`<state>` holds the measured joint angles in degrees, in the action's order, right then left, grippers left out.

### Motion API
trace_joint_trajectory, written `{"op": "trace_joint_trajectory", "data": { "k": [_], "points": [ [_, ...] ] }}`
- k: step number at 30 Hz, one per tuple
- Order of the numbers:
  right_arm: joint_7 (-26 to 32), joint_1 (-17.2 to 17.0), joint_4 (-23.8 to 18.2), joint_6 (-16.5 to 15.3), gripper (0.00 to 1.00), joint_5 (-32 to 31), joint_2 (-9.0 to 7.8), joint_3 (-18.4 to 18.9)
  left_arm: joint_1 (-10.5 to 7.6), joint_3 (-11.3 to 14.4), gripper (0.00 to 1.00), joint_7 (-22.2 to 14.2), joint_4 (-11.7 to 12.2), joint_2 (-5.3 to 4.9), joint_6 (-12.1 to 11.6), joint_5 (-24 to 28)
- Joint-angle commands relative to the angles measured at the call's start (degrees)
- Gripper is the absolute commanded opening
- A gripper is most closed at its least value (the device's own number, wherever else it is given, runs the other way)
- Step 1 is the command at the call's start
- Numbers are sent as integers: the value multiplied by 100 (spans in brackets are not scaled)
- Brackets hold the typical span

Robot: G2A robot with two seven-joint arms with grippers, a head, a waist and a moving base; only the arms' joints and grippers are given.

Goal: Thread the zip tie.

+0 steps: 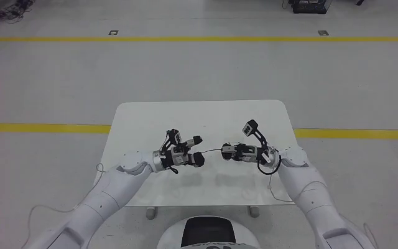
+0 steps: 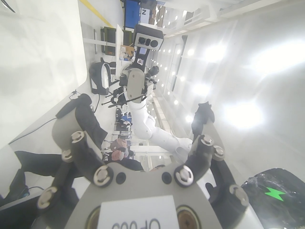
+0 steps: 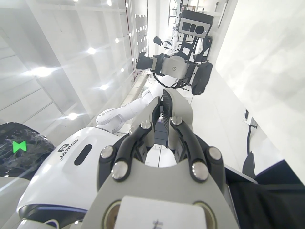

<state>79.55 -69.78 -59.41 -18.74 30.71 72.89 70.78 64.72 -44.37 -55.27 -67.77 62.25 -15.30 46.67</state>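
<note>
- Spotting a white label [image 2: 137,212] at the bottom edge of the left wrist view, print cut off; green bolt mark [image 2: 275,193] at lower right.
- Clamping the black zip tie [image 1: 213,150] in the right gripper [image 1: 224,151], mid-frame in the top view, above the white table [image 1: 137,124].
- Holding the left gripper [image 1: 199,150] spread wide, just beside the tie's free tip.
- Catching a yellow floor line [image 1: 56,127] either side of the table.

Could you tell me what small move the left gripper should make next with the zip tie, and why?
Probably ease the left gripper slightly toward the right gripper and close it on the free end of the thin black plastic zip tie. The right gripper is shut on the tie's other end, while the left one stands open with the tie's tip near its fingers.
</note>
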Motion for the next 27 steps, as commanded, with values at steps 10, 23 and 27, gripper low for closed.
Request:
{"op": "trace_joint_trajectory", "data": {
  "k": [10,23,27],
  "points": [
    [9,-37,-119,249,0,913,-164,-435,-236,167,100,-648,152,105,-325,-119],
    [-36,-177,-316,452,0,1072,-176,-470,-178,168,100,-445,36,117,-211,-245],
    [4,-160,-301,456,0,1062,-172,-516,-165,180,100,-479,22,130,-280,-235]
  ]
}}
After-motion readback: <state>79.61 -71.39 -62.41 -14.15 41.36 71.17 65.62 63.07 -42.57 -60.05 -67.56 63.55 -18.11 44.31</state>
